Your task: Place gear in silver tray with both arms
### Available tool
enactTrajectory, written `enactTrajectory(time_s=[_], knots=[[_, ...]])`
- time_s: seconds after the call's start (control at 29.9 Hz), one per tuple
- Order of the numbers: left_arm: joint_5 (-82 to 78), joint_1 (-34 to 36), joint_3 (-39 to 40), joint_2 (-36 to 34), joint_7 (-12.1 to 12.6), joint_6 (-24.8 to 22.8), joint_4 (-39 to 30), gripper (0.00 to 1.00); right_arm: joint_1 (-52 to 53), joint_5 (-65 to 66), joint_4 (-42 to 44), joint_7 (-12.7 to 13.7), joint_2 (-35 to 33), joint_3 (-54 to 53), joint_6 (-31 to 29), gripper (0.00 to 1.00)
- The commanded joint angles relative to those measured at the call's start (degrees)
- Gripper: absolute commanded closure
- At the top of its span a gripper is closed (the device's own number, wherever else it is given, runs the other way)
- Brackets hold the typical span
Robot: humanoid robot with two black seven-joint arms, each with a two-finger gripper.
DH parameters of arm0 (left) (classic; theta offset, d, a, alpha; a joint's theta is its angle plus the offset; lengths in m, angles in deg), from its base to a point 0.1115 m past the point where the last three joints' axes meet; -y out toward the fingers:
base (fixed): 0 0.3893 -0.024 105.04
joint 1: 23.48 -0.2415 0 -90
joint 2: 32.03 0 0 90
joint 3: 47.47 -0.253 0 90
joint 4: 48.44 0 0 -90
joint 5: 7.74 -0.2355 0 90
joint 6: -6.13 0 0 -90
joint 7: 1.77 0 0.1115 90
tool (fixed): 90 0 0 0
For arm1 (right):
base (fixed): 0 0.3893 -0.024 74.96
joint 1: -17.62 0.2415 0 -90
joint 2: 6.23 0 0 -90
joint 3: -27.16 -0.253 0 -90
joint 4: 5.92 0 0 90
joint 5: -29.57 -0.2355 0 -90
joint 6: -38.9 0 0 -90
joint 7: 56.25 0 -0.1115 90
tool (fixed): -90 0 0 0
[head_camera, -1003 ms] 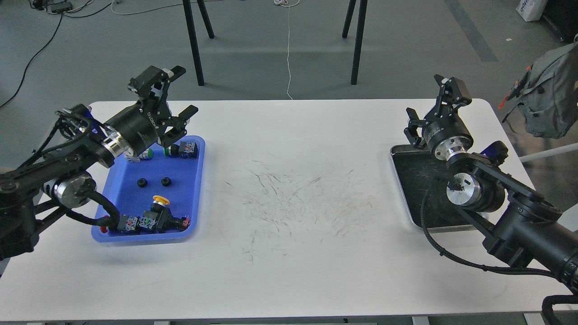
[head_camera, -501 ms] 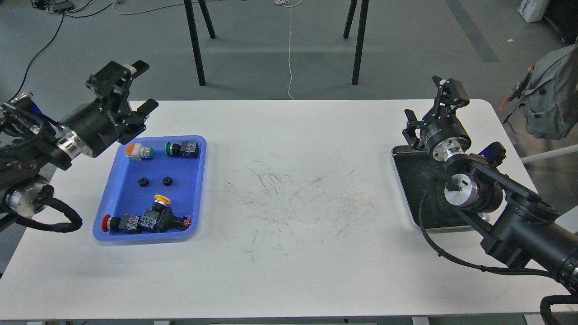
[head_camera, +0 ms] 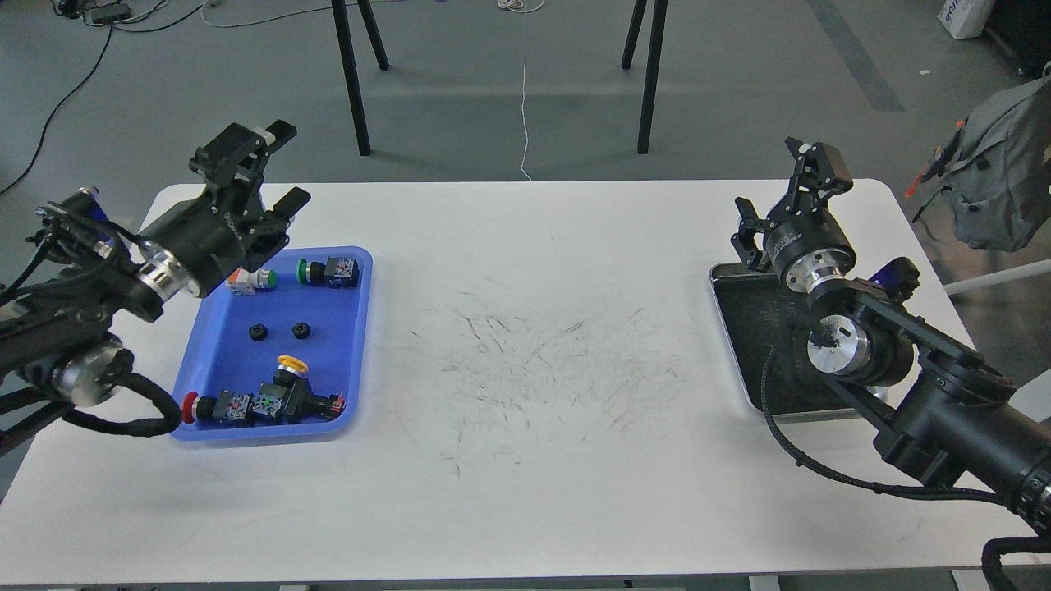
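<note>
Two small black gears, one (head_camera: 259, 332) and another (head_camera: 300, 331), lie side by side in the middle of the blue plastic tray (head_camera: 345, 361) on the table's left. My left gripper (head_camera: 281, 168) is open and empty, above the blue tray's far left corner. The silver tray (head_camera: 751, 328), with a dark scratched bottom, sits at the right and is partly hidden by my right arm. My right gripper (head_camera: 776, 185) is open and empty, above the silver tray's far edge.
The blue tray also holds push-button switches: orange (head_camera: 245, 280) and green (head_camera: 328, 272) at the back, yellow (head_camera: 291, 365) and red (head_camera: 215, 407) at the front. The white table (head_camera: 525, 345) is scuffed in the middle. Black stand legs (head_camera: 353, 78) rise behind the table. A grey bag (head_camera: 1002, 172) hangs at far right.
My left gripper swung left and back from over the blue tray, then came partway right again. It stays open. My right arm has barely moved.
</note>
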Motion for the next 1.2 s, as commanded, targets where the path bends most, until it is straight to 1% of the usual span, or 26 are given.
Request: enactTrajectory(time_s=[0.0,0.07,0.17,0.2,0.3,0.43,0.6,0.67,1.0,1.07,1.17], knots=[[-10.24,0.82,-4.63,-3.18,0.01,-1.12,-0.2,0.01,-0.01,0.0,0.01,0.01,-0.04,0.2,-0.02,0.01],[-16.12,0.47,-5.15,-3.45,0.01,-1.04,0.41,0.01,-0.01,0.0,0.01,0.01,0.05,0.2,-0.02,0.01],[-24.56,-0.14,-5.51,-2.83,0.01,2.03,3.83,0.01,-0.01,0.08,0.01,0.01,0.14,0.29,0.07,0.01],[-26.68,-0.06,-5.42,-2.66,0.01,2.3,4.45,0.01,-0.01,0.09,-0.08,0.01,0.14,0.29,0.07,0.01],[-32.4,0.03,-6.12,-2.57,0.01,2.3,6.3,0.01,-0.01,0.08,-0.08,0.01,-0.04,0.29,0.07,0.01],[-38.81,0.21,-8.49,-1.52,0.01,2.48,11.65,0.01,0.08,0.09,-0.08,0.01,0.05,0.47,0.07,0.01],[-49.62,0.38,-8.85,0.16,0.01,2.65,16.13,0.01,0.26,0.26,0.01,0.01,0.49,0.64,0.16,0.01],[-52.26,0.29,-8.67,0.86,0.01,2.65,18.95,0.01,0.34,0.35,0.01,0.01,0.66,0.73,0.25,0.01],[-60.44,0.47,-8.94,6.22,0.01,3.09,22.82,0.02,0.52,0.7,0.09,0.01,0.75,0.82,0.34,0.01],[-62.03,0.3,-8.94,7.53,0.01,3.62,25.28,0.03,0.43,0.7,0.09,0.01,0.67,0.91,0.34,0.01],[-62.38,-0.14,-9.02,9.82,0.01,4.58,27.13,0.03,0.52,0.7,0.09,0.01,0.58,0.82,0.34,0.01]])
